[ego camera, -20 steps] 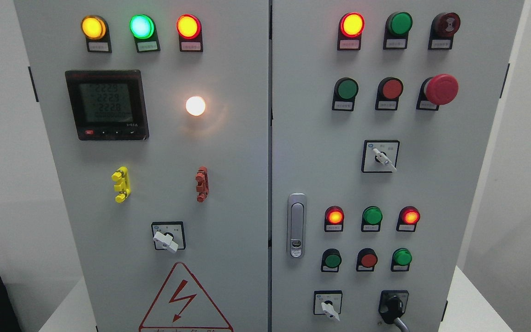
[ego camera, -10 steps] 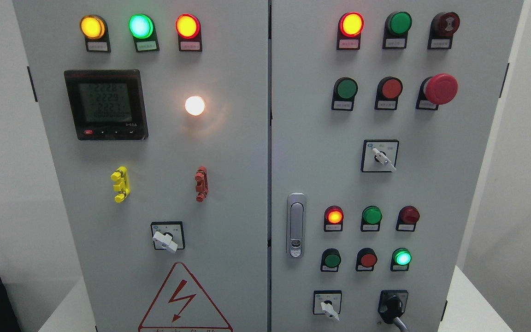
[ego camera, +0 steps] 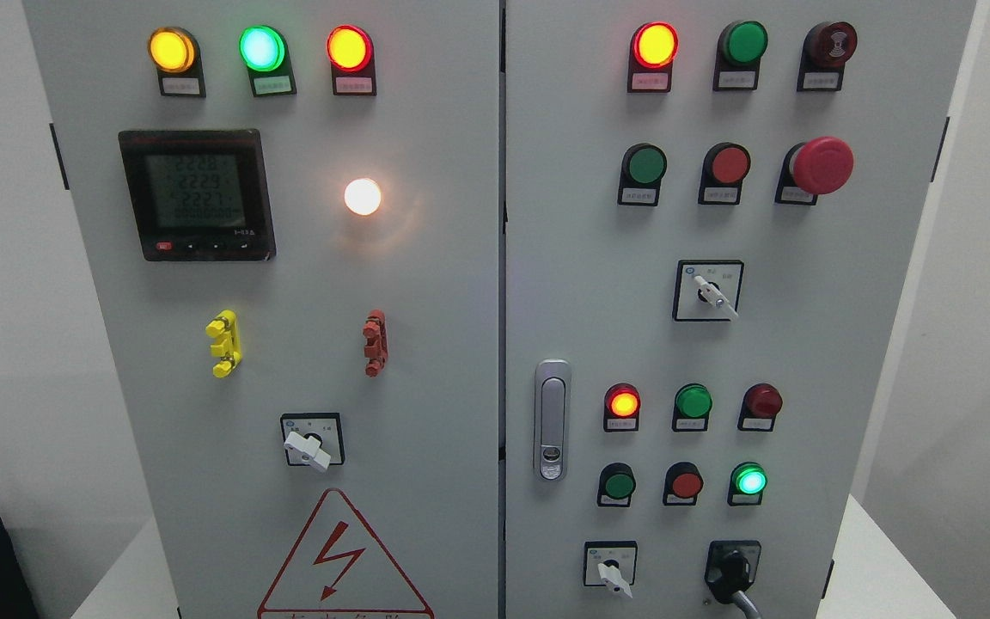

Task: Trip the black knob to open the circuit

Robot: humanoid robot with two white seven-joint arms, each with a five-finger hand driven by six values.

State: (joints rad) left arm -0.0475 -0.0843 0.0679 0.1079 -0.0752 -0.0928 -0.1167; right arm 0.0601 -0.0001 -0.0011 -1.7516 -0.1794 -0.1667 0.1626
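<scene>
The black knob (ego camera: 729, 574) sits at the bottom right of the grey cabinet's right door (ego camera: 804, 344), on a black square plate. Its handle points down and to the right, and a grey strip runs from it to the picture's bottom edge. Neither of my hands shows in the head view. Above the knob, a green lamp (ego camera: 749, 480) is lit and a dark red lamp (ego camera: 762, 401) is unlit. A red lamp (ego camera: 623, 402) to their left is lit.
White-handled selector switches sit at the knob's left (ego camera: 611, 574), higher on the right door (ego camera: 712, 294) and on the left door (ego camera: 309, 445). A red mushroom button (ego camera: 820, 165) and a chrome door latch (ego camera: 553, 419) stand out. A digital meter (ego camera: 197, 194) is lit.
The red lamp above the knob went dark and the green lamp below it lit up about half a second ago. Nothing else has moved since.
</scene>
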